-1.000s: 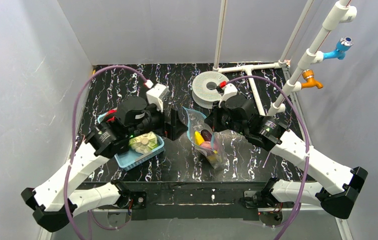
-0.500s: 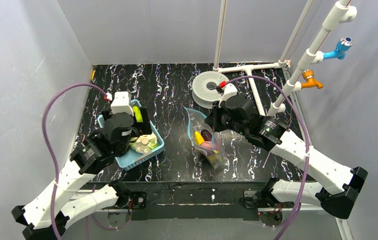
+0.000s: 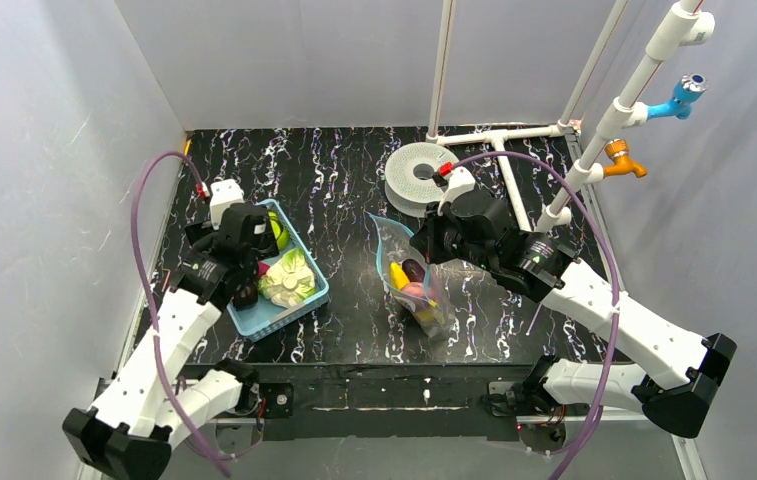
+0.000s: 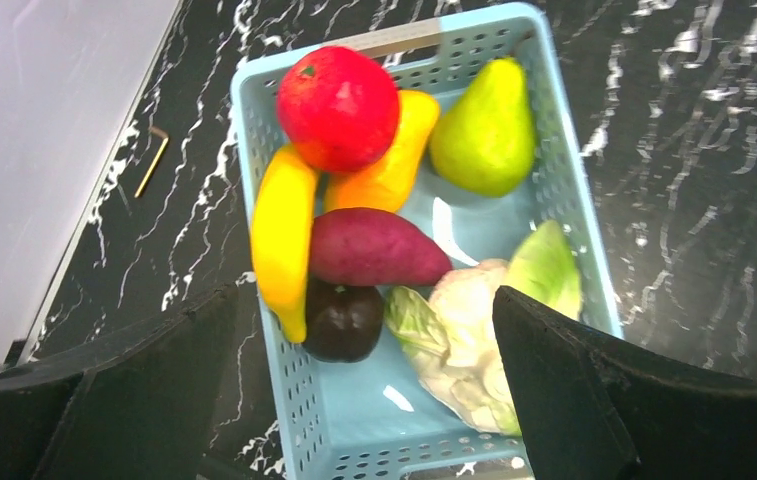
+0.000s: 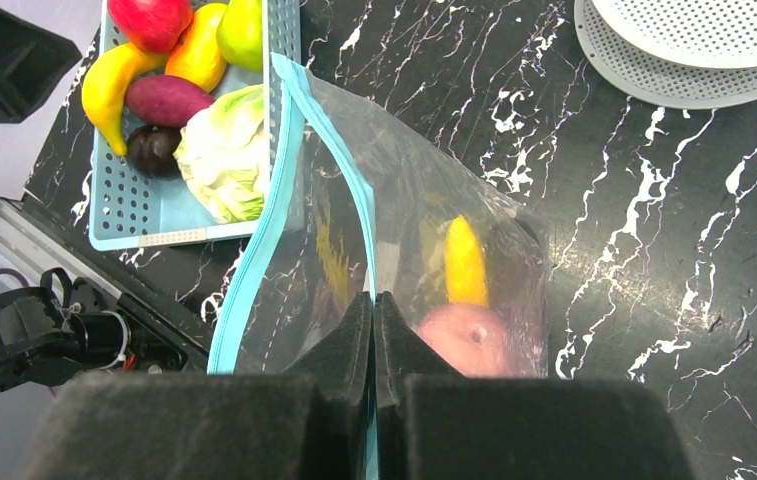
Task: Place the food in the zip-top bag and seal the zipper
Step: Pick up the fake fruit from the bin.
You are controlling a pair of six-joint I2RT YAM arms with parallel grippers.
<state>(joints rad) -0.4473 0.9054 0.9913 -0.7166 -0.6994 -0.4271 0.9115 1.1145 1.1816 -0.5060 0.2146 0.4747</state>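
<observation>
In the top view, my left gripper [image 3: 246,285] hangs wide open over the light-blue plastic lattice basket [image 3: 306,303] on the black marbled table [image 3: 344,170]. My right gripper [image 3: 424,243] is clamped on the mouth of the clear crinkly zip-top bag [image 3: 432,305], which lies mid-table.

From my left wrist, the basket below my fingers [image 4: 564,400] holds a red round fruit [image 4: 338,95], a yellow banana [image 4: 282,235], a purple sweet potato [image 4: 374,248], a green pear [image 4: 484,125], an orange-yellow fruit [image 4: 394,165], a dark plum [image 4: 344,320] and a pale-green cabbage [image 4: 474,340].

From my right wrist, I pinch the bag's edge beside the light-blue zipper strip [image 5: 339,165], which gapes unsealed. A yellow piece [image 5: 464,262] and a reddish fruit [image 5: 469,340] sit inside.
</observation>
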